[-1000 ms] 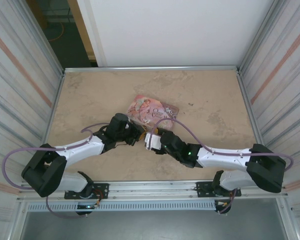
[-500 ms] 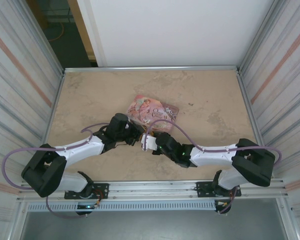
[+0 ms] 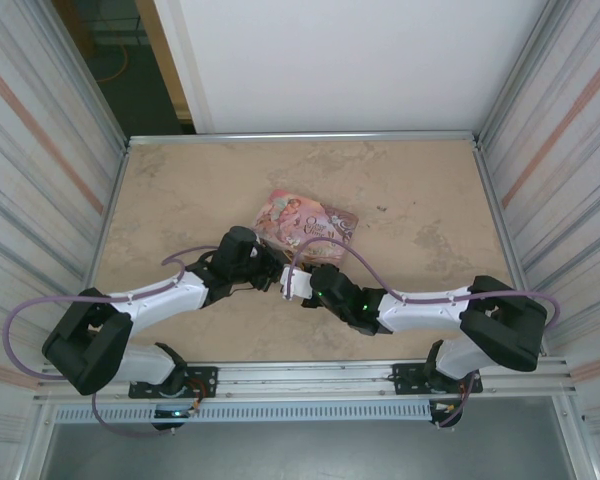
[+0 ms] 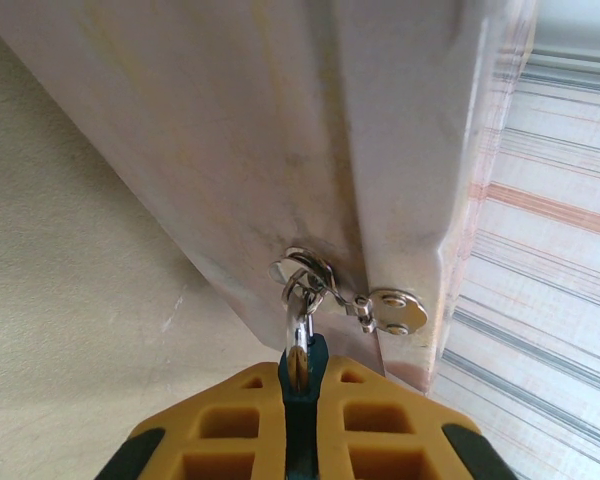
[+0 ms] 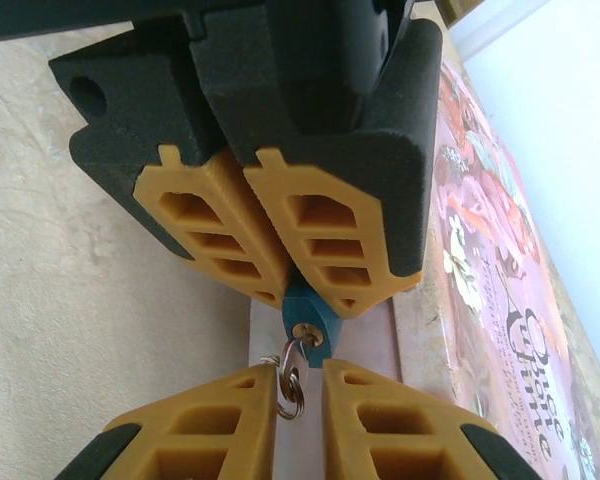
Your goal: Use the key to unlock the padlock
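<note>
The left arm reaches in from 8 o'clock across the bench [image 3: 180, 190]. Its left pincer [image 5: 305, 297] is pressed together on the padlock [image 5: 304, 318], pinching the teal body so that only the end with the brass keyhole pokes out from between the pads.

From that end a slim silvery piece, which I take for the key [image 4: 298, 352], stands out with a key ring [image 5: 291, 385] looped on it. Whether it is fully seated in the keyhole I cannot tell.

At 3 o'clock of the lock, nose to nose with the left one, is the right pincer [image 5: 302, 378]. Its fingers are narrowly spread, with the ring hanging in the gap between them, and nothing shows them gripping it.

The pink tin [image 3: 305, 225] lies on the bench just beyond, at about 1 o'clock of the two pincers.

The step in hand looks to be taking hold of the key while the lock is held steady. Next, the right pincer needs to close squarely on the key's head rather than the loose ring, then turn about the keyhole's axis while the left one holds firm. The parts are tiny, so a slight misalignment could make the key slip.
</note>
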Controlling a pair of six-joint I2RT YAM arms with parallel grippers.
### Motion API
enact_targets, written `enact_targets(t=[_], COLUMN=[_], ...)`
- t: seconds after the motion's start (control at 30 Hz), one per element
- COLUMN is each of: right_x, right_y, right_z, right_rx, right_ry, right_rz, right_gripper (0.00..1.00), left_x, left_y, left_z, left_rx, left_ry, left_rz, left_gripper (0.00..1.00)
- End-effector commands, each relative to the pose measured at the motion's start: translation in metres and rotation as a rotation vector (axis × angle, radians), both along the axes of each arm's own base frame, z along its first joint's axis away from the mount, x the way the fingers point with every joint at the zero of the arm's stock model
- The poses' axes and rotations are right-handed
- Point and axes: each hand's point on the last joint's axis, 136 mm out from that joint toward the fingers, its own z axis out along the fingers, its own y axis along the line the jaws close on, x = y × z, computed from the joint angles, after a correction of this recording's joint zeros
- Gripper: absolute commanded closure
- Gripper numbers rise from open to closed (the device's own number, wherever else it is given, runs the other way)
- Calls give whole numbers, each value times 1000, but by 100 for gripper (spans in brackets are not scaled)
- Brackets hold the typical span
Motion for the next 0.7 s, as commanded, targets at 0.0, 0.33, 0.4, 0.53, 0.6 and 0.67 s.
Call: enact_targets(t=[0.0, 0.33, 0.4, 0.53, 0.6, 0.67], right_x=[6, 9, 10, 11, 11, 12], right_y=[9, 14, 14, 16, 17, 17], right_z=[15, 15, 14, 17, 19, 20], right_rx=[56, 78, 90, 125, 147, 165], right_ry=[-19, -26, -22, -16, -11, -5], right_rz=[-29, -52, -61, -79, -87, -95], right_gripper=[83, 90, 91, 94, 97, 98], left_x=[5, 6, 6, 6, 5, 6], left_y=[-8, -10, -10, -11, -12, -12], left_z=[30, 30, 30, 29, 29, 29], left_rx=[-82, -91, -92, -96, -99, -99], left_ry=[-62, -61, -61, -57, -55, -57], left_rz=[-8, -14, -15, -14, -16, -16], left_gripper=[100, 100, 100, 100, 100, 100])
